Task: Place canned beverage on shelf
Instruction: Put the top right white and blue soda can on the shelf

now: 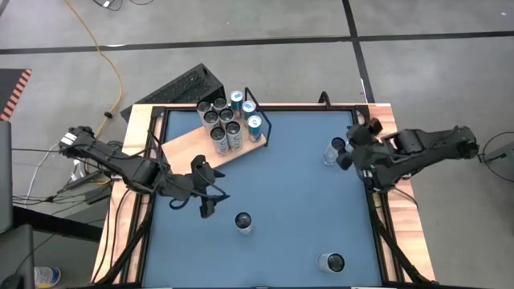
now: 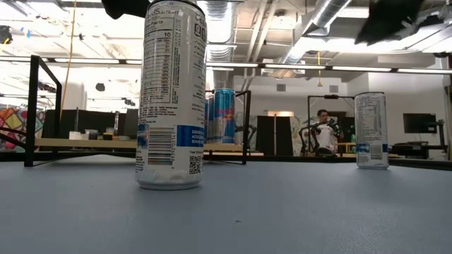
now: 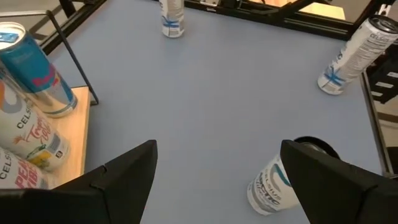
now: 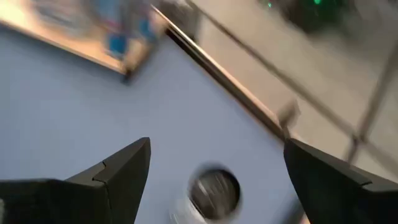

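High view is showing my left gripper [image 1: 210, 202] hanging with fingers apart just left of an upright can [image 1: 242, 222] standing mid-table; my right gripper [image 1: 344, 149], also spread, is hovering over another can [image 1: 335, 149] far right; the shelf [image 1: 189, 143] is lying far-left.

A blue tabletop [image 1: 297, 193] framed by pale wooden edges carries everything. The shelf [image 1: 210, 143], a pale-wood board with a thin black wire frame at each end, lies flat and skewed in the far left corner, holding a tight cluster of upright cans [image 1: 226, 120]. Three more cans stand directly on the blue surface: one [image 1: 242, 222] just toward the near side of the shelf, one [image 1: 335, 150] well to the shelf's right by the table's right edge, and one [image 1: 332, 262] farthest from the shelf, near the front right
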Available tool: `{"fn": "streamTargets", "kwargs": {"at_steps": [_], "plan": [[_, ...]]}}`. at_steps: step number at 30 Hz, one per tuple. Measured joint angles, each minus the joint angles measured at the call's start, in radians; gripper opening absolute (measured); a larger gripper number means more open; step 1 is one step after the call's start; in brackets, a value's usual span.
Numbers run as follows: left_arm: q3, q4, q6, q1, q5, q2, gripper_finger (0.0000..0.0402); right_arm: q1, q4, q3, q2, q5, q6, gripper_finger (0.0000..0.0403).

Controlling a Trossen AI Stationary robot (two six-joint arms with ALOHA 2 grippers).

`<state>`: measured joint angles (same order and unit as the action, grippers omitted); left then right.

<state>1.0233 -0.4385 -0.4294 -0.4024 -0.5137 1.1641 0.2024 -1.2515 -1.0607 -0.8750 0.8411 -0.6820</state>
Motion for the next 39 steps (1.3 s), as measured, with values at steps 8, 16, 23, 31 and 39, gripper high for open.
{"fn": "streamTargets", "kwargs": {"at_steps": [8, 16, 23, 31, 39], "plan": [[0.0, 0.004, 0.041, -0.014, -0.043, 0.0, 0.0328, -0.151, -0.04, 0.0, -0.022, -0.174, -0.22, 0.035], [0.0, 0.003, 0.062, -0.013, -0.035, 0.0, 0.0328, -0.267, -0.083, 0.001, -0.078, -0.264, -0.203, 0.035], [0.0, 0.002, 0.062, -0.013, -0.033, 0.0, 0.0328, -0.32, -0.075, 0.0, -0.144, -0.292, -0.184, 0.035], [0.001, -0.025, 0.05, -0.013, -0.033, 0.0, 0.0328, -0.357, -0.036, 0.0, -0.215, -0.351, -0.145, 0.035], [0.001, -0.026, 0.035, -0.013, -0.033, 0.0, 0.0328, -0.418, -0.035, 0.0, -0.244, -0.37, -0.092, 0.035]]}}
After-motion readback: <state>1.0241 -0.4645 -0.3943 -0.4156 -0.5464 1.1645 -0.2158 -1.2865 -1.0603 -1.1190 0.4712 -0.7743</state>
